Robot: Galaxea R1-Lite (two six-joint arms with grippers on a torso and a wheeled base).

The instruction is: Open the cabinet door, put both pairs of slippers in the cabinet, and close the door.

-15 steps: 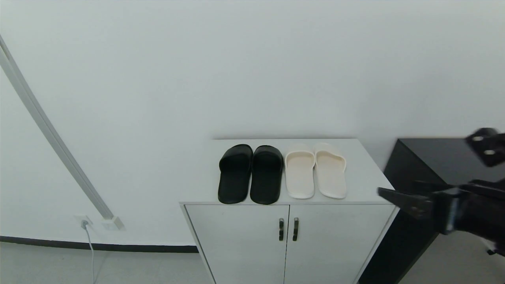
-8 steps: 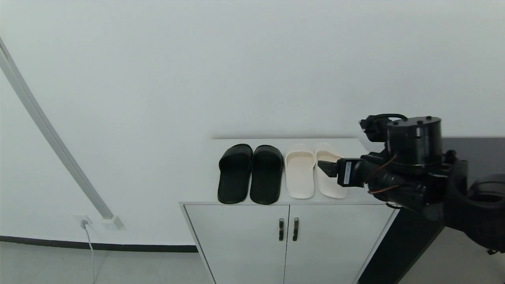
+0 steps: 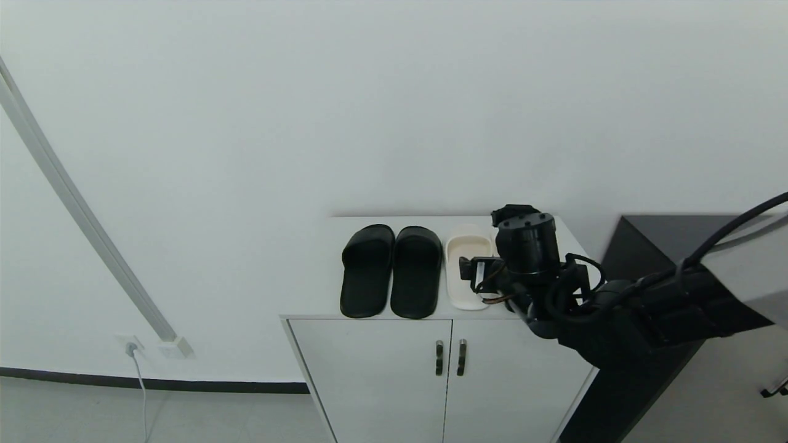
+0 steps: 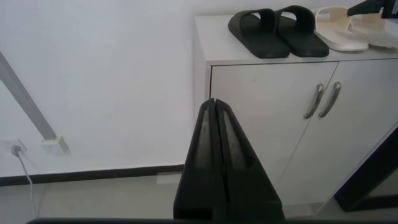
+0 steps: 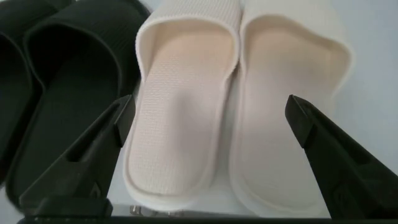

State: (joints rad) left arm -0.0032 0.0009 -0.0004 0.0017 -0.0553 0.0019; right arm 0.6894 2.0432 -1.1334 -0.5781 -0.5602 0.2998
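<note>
A white cabinet (image 3: 369, 369) stands against the wall with both doors shut; its two handles (image 3: 450, 357) meet at the middle. On its top lie a black pair of slippers (image 3: 391, 271) and a cream pair (image 3: 466, 274), side by side. My right gripper (image 3: 473, 274) hangs open just above the cream pair (image 5: 242, 112), one finger (image 5: 93, 162) left of the pair and the other over the right slipper, touching neither. The arm hides the right cream slipper in the head view. My left gripper (image 4: 214, 109) is shut on nothing, in front of the cabinet's left edge, pointing forward.
A black cabinet (image 3: 652, 234) stands right beside the white one. On the wall to the left are a slanted grey conduit (image 3: 74, 203) and a socket with a cable (image 3: 131, 351). Open floor lies left of the cabinet.
My right arm has swung in from the right edge, leftward and down over the cabinet top, ending above the cream slippers. Slippers and doors have not moved.
</note>
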